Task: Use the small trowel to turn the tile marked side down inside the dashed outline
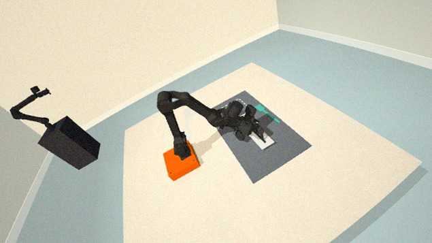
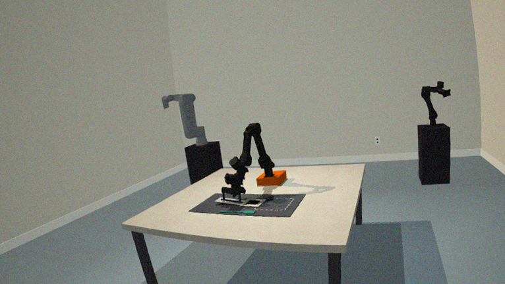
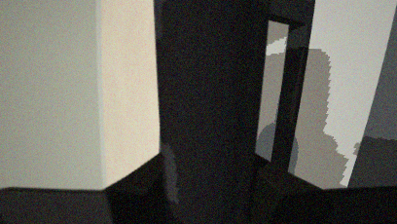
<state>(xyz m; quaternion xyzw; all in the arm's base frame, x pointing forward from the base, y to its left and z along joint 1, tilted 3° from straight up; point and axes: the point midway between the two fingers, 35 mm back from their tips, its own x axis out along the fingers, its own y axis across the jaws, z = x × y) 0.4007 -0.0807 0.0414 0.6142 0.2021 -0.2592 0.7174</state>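
The trowel [image 1: 269, 143] [image 2: 219, 201] [image 3: 355, 58] has a flat white blade under a dark handle on posts. My gripper [image 1: 254, 127] [image 2: 233, 190] is shut on its handle from above. The blade is held low over the mat [image 1: 249, 165] [image 2: 200, 208], its right end lower in the exterior view, close to the tile [image 2: 253, 202]; whether it reaches under the tile I cannot tell. The tile is white-rimmed with a dark square facing up. It is mostly hidden by my arm in the top view. The dashed outline [image 2: 293, 198] lies on the mat to its right.
A teal flat tool [image 1: 270, 114] [image 2: 238, 212] lies on the mat beside the trowel. The orange base [image 1: 181, 163] [image 2: 271, 178] of my arm stands on the table [image 1: 189, 235] [image 2: 306, 233]. Other arms stand on black pedestals away from the table.
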